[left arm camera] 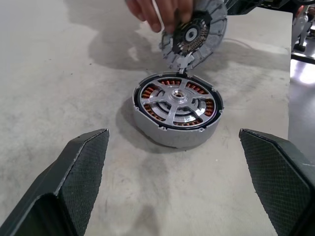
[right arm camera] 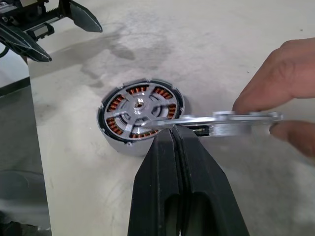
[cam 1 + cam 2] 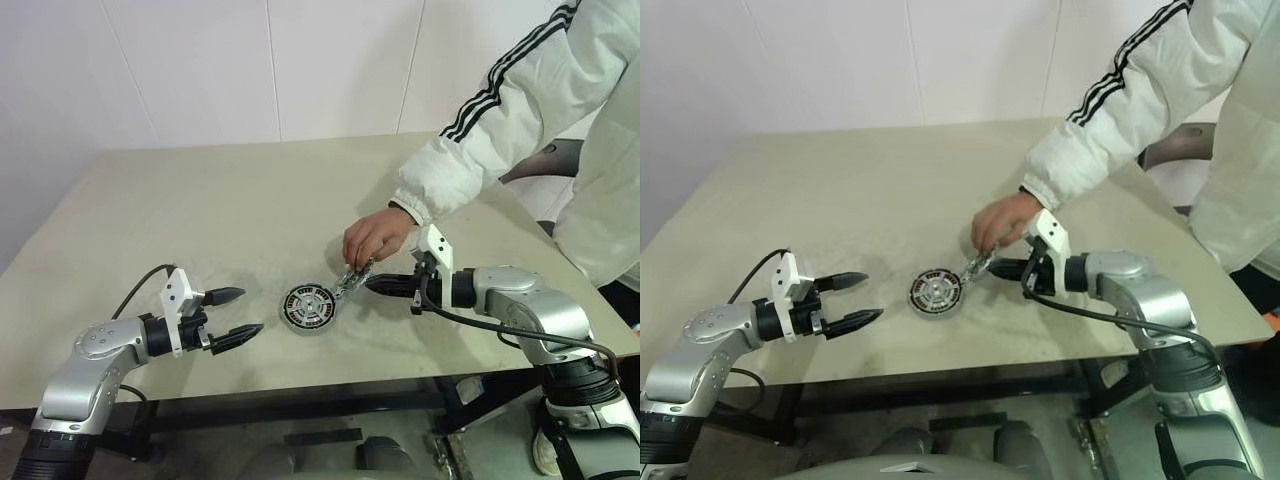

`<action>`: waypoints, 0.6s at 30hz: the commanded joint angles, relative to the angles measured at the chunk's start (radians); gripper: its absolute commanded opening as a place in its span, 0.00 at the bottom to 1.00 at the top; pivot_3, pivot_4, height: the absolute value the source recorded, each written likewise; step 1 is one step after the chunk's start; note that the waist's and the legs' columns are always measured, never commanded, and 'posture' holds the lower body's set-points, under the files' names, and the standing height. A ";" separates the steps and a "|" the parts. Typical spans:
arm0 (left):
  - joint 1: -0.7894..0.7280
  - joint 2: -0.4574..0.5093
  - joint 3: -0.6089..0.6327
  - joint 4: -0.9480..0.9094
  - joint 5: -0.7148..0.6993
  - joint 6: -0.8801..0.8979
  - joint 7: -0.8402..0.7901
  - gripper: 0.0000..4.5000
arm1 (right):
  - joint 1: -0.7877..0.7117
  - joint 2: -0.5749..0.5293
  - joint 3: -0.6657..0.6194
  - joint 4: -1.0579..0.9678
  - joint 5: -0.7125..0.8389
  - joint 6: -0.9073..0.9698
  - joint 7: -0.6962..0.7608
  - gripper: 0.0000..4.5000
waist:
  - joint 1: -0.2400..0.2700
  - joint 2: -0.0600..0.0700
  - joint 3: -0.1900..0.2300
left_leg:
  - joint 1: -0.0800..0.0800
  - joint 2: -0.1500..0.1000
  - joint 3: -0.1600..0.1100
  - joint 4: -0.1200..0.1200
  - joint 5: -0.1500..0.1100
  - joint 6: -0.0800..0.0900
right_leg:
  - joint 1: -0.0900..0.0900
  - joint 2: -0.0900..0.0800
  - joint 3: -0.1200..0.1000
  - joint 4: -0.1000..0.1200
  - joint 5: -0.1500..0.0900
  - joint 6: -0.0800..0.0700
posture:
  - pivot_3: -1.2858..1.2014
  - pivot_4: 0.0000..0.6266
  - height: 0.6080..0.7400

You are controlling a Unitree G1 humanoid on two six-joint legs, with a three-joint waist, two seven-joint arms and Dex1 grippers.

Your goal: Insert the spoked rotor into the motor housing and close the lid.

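Note:
The motor housing [image 3: 308, 307] stands on the table between my two grippers. The spoked rotor [image 1: 178, 96] sits inside it, with copper windings showing between its silver spokes. A person's hand [image 3: 375, 235] holds the lid [image 1: 197, 37] tilted on edge, its low rim just above the housing's far right side. My right gripper [image 3: 368, 284] is shut, and its tips sit right at the lid's [image 2: 236, 123] edge; I cannot tell whether they touch it. My left gripper [image 3: 250, 311] is open and empty, a short way left of the housing and pointing at it.
The person in a white jacket [image 3: 480, 120] stands at the table's right side, with an arm reaching in behind my right arm. The beige table [image 3: 200, 210] has its front edge close below both grippers. A black cable [image 3: 140, 285] loops behind my left wrist.

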State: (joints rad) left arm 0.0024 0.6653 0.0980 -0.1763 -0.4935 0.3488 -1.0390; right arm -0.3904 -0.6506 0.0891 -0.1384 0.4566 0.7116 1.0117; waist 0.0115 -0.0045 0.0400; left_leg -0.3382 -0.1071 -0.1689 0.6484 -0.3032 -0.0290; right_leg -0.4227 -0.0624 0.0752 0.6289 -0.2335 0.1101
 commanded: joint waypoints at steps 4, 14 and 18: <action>-0.016 0.000 0.009 -0.003 -0.010 -0.004 -0.001 1.00 | -0.007 -0.019 -0.033 -0.032 0.018 -0.015 0.009 0.00 | 0.002 0.000 0.000 | 0.000 0.000 0.000 0.000 0.000 0.000 | 0.000 0.000 0.000 0.000 0.000 0.000 | 0.52 0.00 1.00; -0.020 0.001 0.010 0.002 -0.009 -0.008 -0.002 1.00 | -0.012 -0.029 -0.035 -0.010 0.005 -0.034 0.010 0.00 | 0.002 0.000 0.000 | 0.000 0.000 0.000 0.000 0.000 0.000 | 0.000 0.000 0.000 0.000 0.000 0.000 | 0.52 0.00 1.00; -0.022 0.001 0.010 0.004 -0.009 -0.007 -0.002 1.00 | -0.025 -0.031 -0.050 0.027 -0.009 -0.056 -0.010 0.00 | 0.002 0.000 0.000 | 0.000 0.000 0.000 0.000 0.000 0.000 | 0.000 0.000 0.000 0.000 0.000 0.000 | 0.52 0.00 1.00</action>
State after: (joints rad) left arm -0.0035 0.6641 0.0947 -0.1619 -0.4933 0.3471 -1.0398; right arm -0.3889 -0.6730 0.0796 -0.1185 0.4512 0.6800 1.0117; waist 0.0134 -0.0046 0.0400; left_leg -0.3382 -0.1071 -0.1689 0.6486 -0.3032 -0.0290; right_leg -0.4225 -0.0624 0.0751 0.6288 -0.2335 0.1101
